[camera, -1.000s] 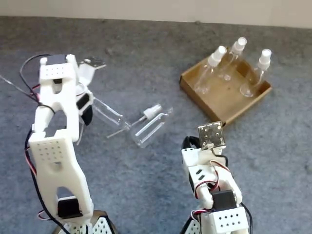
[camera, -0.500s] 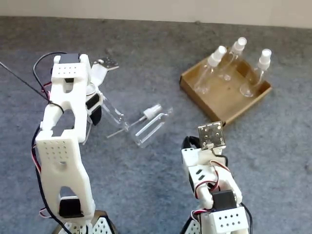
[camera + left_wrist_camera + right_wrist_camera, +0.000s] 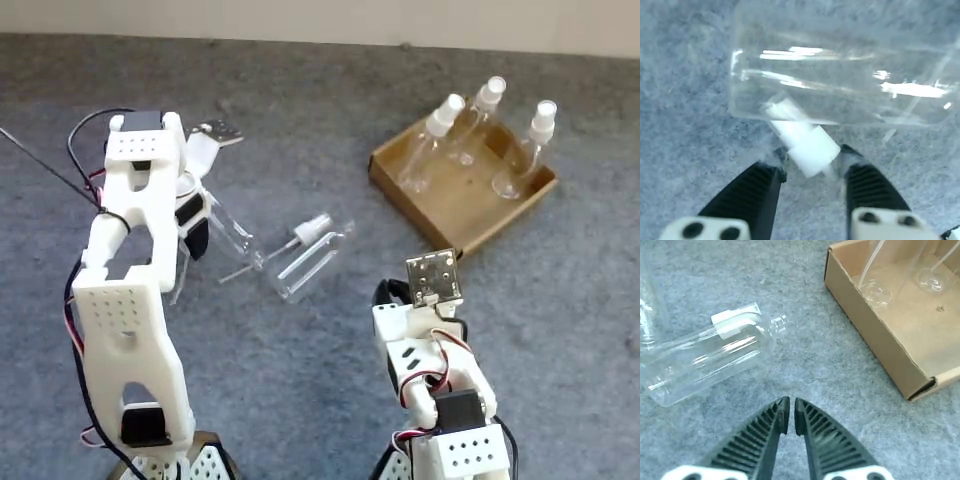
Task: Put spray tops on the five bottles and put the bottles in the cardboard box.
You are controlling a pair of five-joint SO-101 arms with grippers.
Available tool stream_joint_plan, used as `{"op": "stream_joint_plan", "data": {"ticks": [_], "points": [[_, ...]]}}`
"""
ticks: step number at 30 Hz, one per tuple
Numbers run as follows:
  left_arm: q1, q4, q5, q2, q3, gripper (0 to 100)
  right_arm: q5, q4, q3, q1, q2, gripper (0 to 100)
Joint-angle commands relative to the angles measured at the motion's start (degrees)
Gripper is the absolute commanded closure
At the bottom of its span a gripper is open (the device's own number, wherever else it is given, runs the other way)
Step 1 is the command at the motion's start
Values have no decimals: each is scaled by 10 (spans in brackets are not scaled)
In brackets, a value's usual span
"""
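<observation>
Grey carpet (image 3: 300, 400) covers the table. At the far right sits the box (image 3: 458, 212), with three capped bottles (image 3: 430, 145) standing in it. A centre bottle (image 3: 305, 262) lies uncapped on the carpet. A left bottle (image 3: 840, 85) lies just beyond my left gripper (image 3: 812, 157), whose fingers are opening around a white spray top (image 3: 807, 145). My right gripper (image 3: 791, 407) hangs almost closed and empty, near the centre bottle. A loose top (image 3: 312, 228) lies beside that bottle.
</observation>
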Motion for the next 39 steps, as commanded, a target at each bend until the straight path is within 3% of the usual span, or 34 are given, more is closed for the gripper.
{"op": "stream_joint_plan", "data": {"ticks": [1, 11, 17, 32, 36, 39], "points": [[-19, 13, -4, -44, -2, 743, -1, -12, 29, -4, -7, 974], [-36, 25, 0, -102, -8, 734, -1, -12, 29, -4, -7, 974], [-29, 25, 102, -209, 17, 734, -1, -12, 29, -4, -7, 974], [41, 17, 110, -487, 309, 734, 0, -12, 28, -4, -7, 974], [39, -32, 110, -550, 400, 734, 0, -12, 24, -5, -7, 965], [42, -103, 111, -591, 495, 734, 0, -12, 24, -5, -7, 903]]}}
